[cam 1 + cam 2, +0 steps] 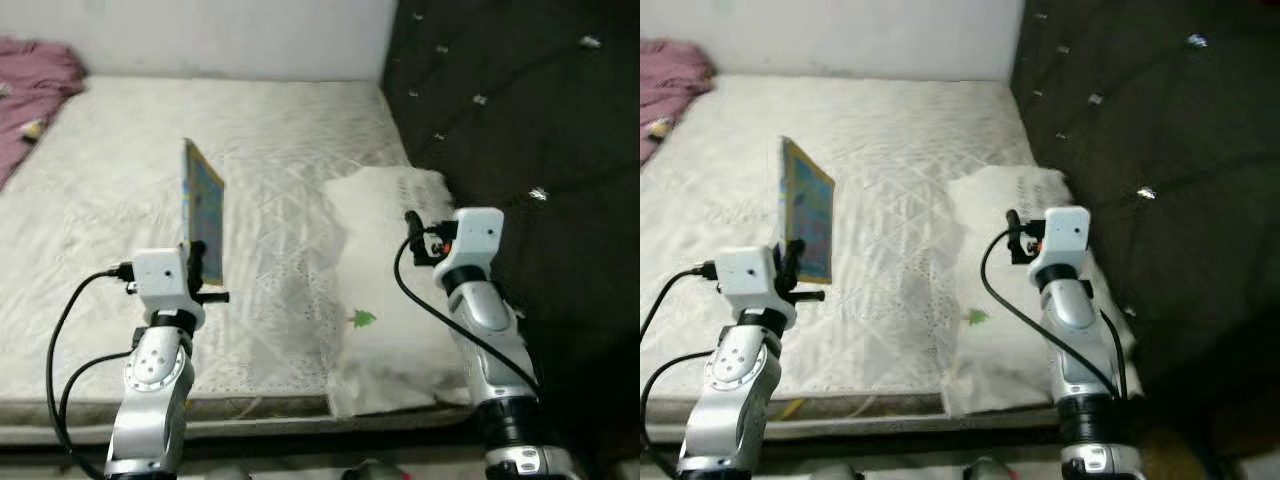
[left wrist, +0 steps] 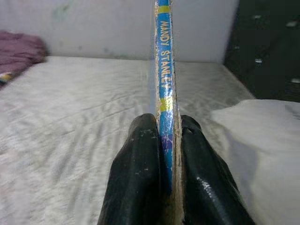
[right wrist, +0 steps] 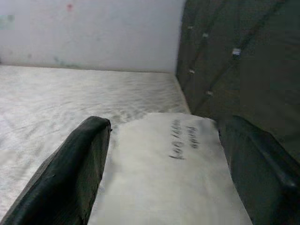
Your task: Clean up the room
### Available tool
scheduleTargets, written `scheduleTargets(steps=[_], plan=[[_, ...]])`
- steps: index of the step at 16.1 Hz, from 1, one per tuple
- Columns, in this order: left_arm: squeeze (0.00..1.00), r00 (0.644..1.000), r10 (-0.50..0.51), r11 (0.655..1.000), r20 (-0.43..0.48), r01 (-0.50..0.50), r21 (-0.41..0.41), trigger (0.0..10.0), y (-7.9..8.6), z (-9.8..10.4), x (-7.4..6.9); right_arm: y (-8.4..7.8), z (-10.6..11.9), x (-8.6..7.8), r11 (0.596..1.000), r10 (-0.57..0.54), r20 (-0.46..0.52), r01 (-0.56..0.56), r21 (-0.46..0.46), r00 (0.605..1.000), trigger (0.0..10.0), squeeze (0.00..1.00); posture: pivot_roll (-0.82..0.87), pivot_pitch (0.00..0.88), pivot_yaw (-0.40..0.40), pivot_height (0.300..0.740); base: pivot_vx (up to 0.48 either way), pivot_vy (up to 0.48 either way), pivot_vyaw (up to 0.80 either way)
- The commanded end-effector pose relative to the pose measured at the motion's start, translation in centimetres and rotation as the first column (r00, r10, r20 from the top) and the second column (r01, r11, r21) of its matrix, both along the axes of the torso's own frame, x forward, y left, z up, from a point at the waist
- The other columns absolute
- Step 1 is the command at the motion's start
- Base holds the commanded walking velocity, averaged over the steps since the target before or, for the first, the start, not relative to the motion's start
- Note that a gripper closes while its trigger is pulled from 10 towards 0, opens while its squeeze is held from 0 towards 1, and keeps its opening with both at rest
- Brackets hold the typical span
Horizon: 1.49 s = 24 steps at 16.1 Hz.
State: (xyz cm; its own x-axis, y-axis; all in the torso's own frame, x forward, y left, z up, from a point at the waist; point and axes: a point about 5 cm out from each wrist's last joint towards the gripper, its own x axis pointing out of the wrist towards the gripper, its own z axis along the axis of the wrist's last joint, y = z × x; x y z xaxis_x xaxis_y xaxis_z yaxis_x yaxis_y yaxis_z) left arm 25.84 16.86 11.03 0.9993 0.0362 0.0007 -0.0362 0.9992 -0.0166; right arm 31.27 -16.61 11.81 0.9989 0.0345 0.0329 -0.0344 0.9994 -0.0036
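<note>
A: Start at the far left. What lies there?

B: A rumpled pink blanket (image 1: 35, 85) at the far left corner of the bed (image 1: 120, 190), bunched against the white wall (image 1: 230, 35). The bed itself carries a white quilted cover with a diamond stitch pattern.

A: And the left arm?

B: The left gripper (image 1: 203, 262) is raised above the near part of the bed, its jaws clamped on the lower edge of a thin children's book (image 1: 204, 208). The book stands upright, edge on to the head camera, its colourful cover turned to the right. In the left wrist view the two black fingers (image 2: 138, 183) press on either side of the blue spine (image 2: 164, 89), which reads "MANDY STANLEY" in yellow letters.

A: Further right?

B: A white pillow (image 1: 395, 290) lies at the right side of the bed, up against the dark tufted headboard (image 1: 530, 120). A small green figure (image 1: 362, 319) is printed on it near its left edge.

A: The right arm?

B: The right gripper (image 1: 414, 236) hovers over the pillow, holding nothing. In the right wrist view its fingers (image 3: 70, 173) stand wide apart, with the pillow between them and some handwriting (image 3: 183, 140) on the fabric, too faint for me to read.
</note>
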Motion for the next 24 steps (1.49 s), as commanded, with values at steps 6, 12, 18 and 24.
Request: scheduleTargets(steps=[6, 12, 18, 24], plan=[[0.0, 1.0, 0.003, 0.994, -0.017, -0.004, -0.108, 10.0, 0.12, 0.34, 0.1, -0.13, -0.07, -0.3, 1.0, 0.004, -0.008, -0.004, -0.003, 1.0, 10.0, 0.0, 0.04, 0.032, -0.028, 0.74, 0.0, 0.0, 0.0], [0.0, 1.0, 0.002, 0.993, -0.022, -0.004, -0.115, 10.0, 0.17, 0.37, 0.14, 0.15, -0.11, -0.36, 1.0, 0.018, -0.009, -0.018, 0.0, 1.0, 10.0, 0.0, 0.04, 0.03, -0.03, 0.677, 0.0, 0.0, 0.0], [0.0, 1.0, 0.004, 0.994, -0.017, -0.006, -0.106, 10.0, 0.29, 0.58, 0.31, 0.2, -0.1, -0.43, 1.0, 0.02, -0.01, -0.02, 0.001, 1.0, 10.0, 0.0, 0.04, 0.034, -0.031, 0.623, 0.0, 0.0, 0.0], [0.0, 1.0, 0.027, 0.991, -0.001, -0.026, -0.128, 10.0, 0.91, 0.92, 0.18, 0.1, -0.14, -0.42, 1.0, 0.02, -0.015, -0.02, 0.0, 1.0, 10.0, 0.0, 0.04, 0.04, -0.031, 0.623, 0.0, 0.0, 0.0]])
